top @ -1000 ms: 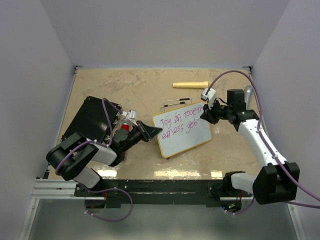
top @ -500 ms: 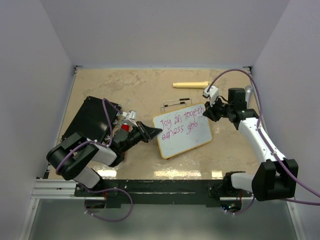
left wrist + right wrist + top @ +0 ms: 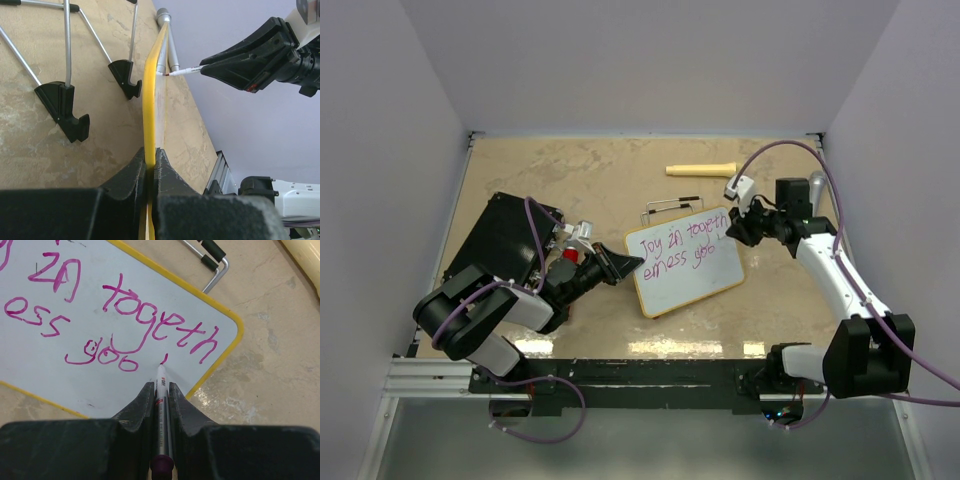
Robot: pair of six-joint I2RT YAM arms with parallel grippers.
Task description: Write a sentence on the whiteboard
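Note:
The whiteboard (image 3: 692, 272) leans tilted at mid-table, its yellow rim (image 3: 149, 95) seen edge-on in the left wrist view. My left gripper (image 3: 628, 265) (image 3: 150, 156) is shut on the board's left edge. The pink sentence (image 3: 677, 249) (image 3: 150, 325) reads about "Joy in togeth / erness goo", followed by one short stroke. My right gripper (image 3: 733, 231) (image 3: 160, 388) is shut on a marker (image 3: 161, 377) (image 3: 183, 71). The marker's tip touches the board at that stroke, right of "goo".
A black flat case (image 3: 500, 238) lies at the left under my left arm. A wire stand (image 3: 669, 206) (image 3: 66, 60) with black feet sits behind the board. A cream wooden stick (image 3: 701, 169) lies at the back. Walls enclose three sides.
My right gripper with the marker shifted slightly right and back along the second line, and a short stroke now follows "goo". The left gripper and the board stayed still.

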